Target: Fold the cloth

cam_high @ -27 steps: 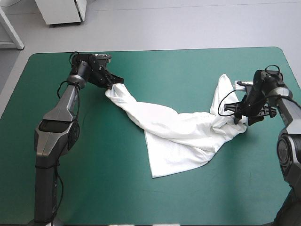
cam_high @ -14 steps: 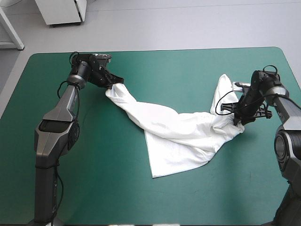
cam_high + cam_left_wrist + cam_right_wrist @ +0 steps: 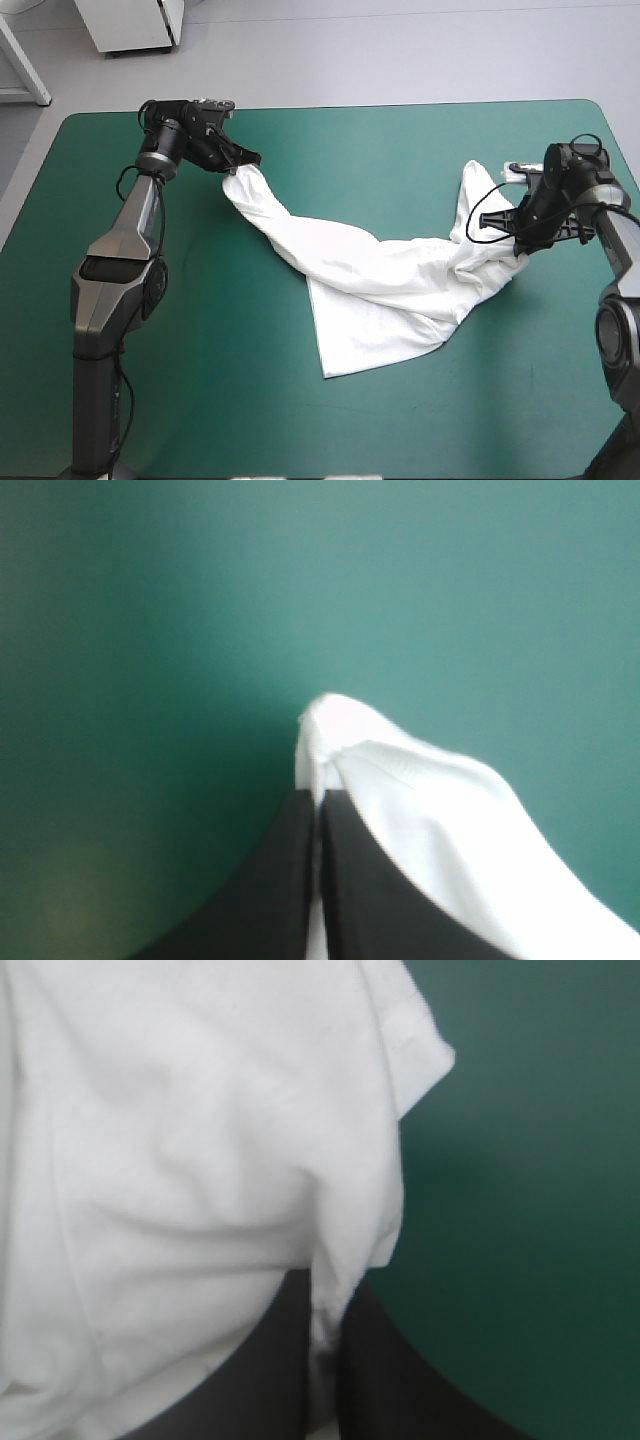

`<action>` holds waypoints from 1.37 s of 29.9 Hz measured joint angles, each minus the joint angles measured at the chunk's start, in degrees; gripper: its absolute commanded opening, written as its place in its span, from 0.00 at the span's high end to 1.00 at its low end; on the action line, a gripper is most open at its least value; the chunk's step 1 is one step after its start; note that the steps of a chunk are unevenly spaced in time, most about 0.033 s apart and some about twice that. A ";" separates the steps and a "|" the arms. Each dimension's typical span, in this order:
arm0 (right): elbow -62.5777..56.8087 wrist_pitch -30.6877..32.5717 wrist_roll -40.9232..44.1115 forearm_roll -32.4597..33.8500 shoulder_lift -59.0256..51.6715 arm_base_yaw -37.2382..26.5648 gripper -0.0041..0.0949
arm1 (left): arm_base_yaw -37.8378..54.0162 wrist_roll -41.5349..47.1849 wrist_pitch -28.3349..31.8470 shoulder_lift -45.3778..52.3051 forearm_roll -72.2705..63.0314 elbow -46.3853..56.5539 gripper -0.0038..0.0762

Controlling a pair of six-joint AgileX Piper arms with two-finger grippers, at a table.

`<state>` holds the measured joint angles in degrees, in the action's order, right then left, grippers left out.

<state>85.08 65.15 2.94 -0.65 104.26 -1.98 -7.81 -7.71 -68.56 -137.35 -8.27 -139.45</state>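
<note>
Well, the T-shirt (image 3: 380,285) lay on the teal-green cover (image 3: 330,150). It made one long, twisted band from the far left part of the table over to the right side. One wide flap spread toward the near edge.

The left gripper (image 3: 243,163) was pinched tight on one end. In the left wrist view a small white corner poked out just past its black fingers (image 3: 280,880), with only a thin line of cloth between them. The right gripper (image 3: 521,243) was pinched on the other end, near the right edge. There the cloth sat in a lump, and one strip ran off toward the far edge.

What could go wrong? I thought the left grip was the weak one. It had only a little bit of cloth, so a hard pull could make the corner slip out and drop. The right one seemed to hold a thick bunch, maybe more than one layer, so the shirt might not open flat. The band was twisted in the middle too, so a fold made from there would likely come out crooked. If the arms pulled too far apart, the cloth could go tight and yank free.

I counted one T-shirt, one cover, two grippers, and four black fingers, two on each.
</note>
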 measured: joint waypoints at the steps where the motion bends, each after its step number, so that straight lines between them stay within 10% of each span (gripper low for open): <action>1: 0.00 0.13 0.00 0.00 -1.50 0.00 0.98 | 0.00 -0.21 -0.56 0.75 0.00 -0.56 0.98; 11: 2.64 2.73 -0.16 -0.76 -17.01 0.00 0.98 | 0.00 -1.84 -3.52 15.13 -1.14 -1.69 0.98; 41: 58.76 6.48 -5.81 -17.78 -31.20 0.00 0.97 | -0.05 -5.90 -0.08 62.98 -7.93 -3.11 0.98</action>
<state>143.83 71.63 -2.87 -18.44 73.06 -1.98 -7.86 -13.62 -68.64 -74.37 -16.20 -142.57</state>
